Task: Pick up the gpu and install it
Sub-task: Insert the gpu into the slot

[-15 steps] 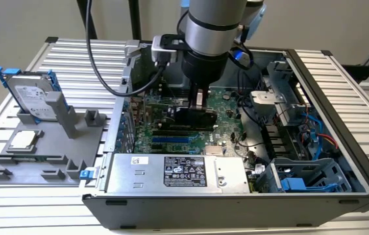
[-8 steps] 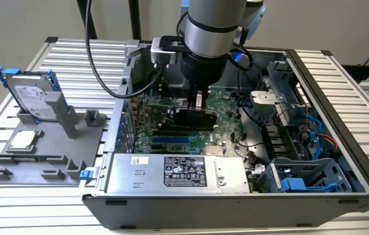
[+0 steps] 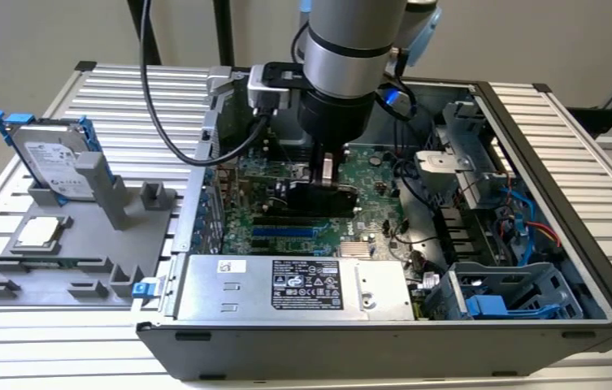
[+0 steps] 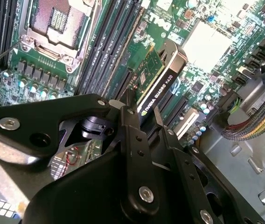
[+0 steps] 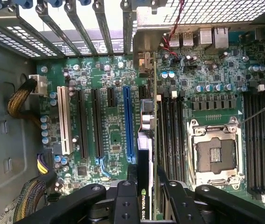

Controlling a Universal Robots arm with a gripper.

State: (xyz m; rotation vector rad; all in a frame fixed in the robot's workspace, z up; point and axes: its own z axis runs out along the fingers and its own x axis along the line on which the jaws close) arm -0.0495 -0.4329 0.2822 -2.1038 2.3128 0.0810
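Note:
My gripper (image 3: 325,172) reaches down into the open computer case (image 3: 566,219) and is shut on the gpu (image 3: 321,200), a thin card with a black cooler and a green board. It holds the card on edge, low over the green motherboard (image 3: 379,171). In the first wrist view the gpu (image 5: 146,140) stands edge-on between the gripper (image 5: 147,189) fingers, beside the long blue slot (image 5: 127,123). In the second wrist view the black fingers (image 4: 131,122) clamp the gpu (image 4: 158,79) by its upper edge. Whether its lower edge sits in a slot is hidden.
The empty CPU socket (image 5: 215,156) and memory slots (image 5: 258,140) lie on the card's other side. A power supply (image 3: 295,286) fills the case's front. Outside the case, at the exterior view's left, a grey fixture (image 3: 165,231) holds a hard drive (image 3: 54,162) and a CPU chip (image 3: 40,233).

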